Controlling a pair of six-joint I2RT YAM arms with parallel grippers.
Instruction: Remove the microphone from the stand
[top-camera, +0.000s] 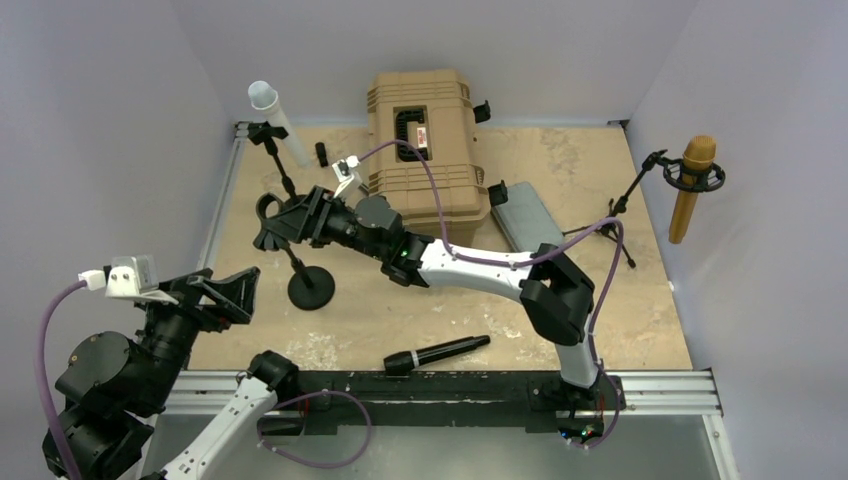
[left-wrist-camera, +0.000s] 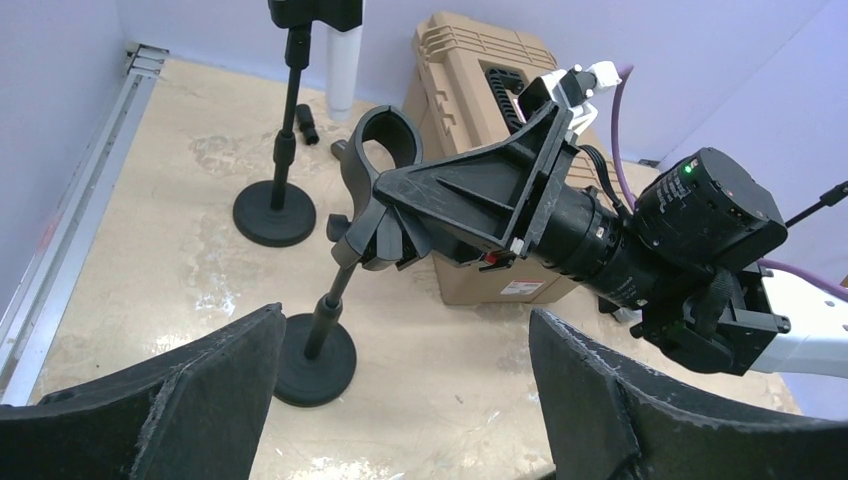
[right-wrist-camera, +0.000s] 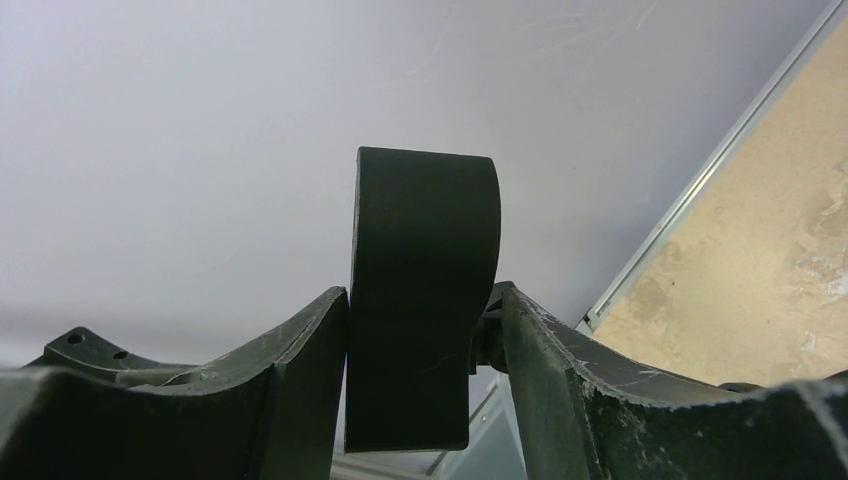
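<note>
Near the left edge of the tabletop (top-camera: 640, 310), the right jaws grip a stand's clip, and the black microphone lies flat by the near edge.

Stretched across from the right, the white-and-black right arm (top-camera: 480, 265) has its jaws closed partway onto the black C-shaped plastic clip (right-wrist-camera: 425, 250), with both inner faces touching it. The clip tops a short black microphone stand with a round disc base (top-camera: 311, 288). The slim black handheld microphone (top-camera: 437, 354) lies on its side near the middle of the near edge, well apart from that stand and from both sets of jaws. At the near left corner, the left jaws on the black left arm (top-camera: 150, 340) stand wide apart and hold nothing. A tan hard plastic case (top-camera: 425, 140) sits at the far edge, and a gold microphone (top-camera: 692, 185) hangs on a tripod stand (top-camera: 610, 215) by the right edge.
</note>
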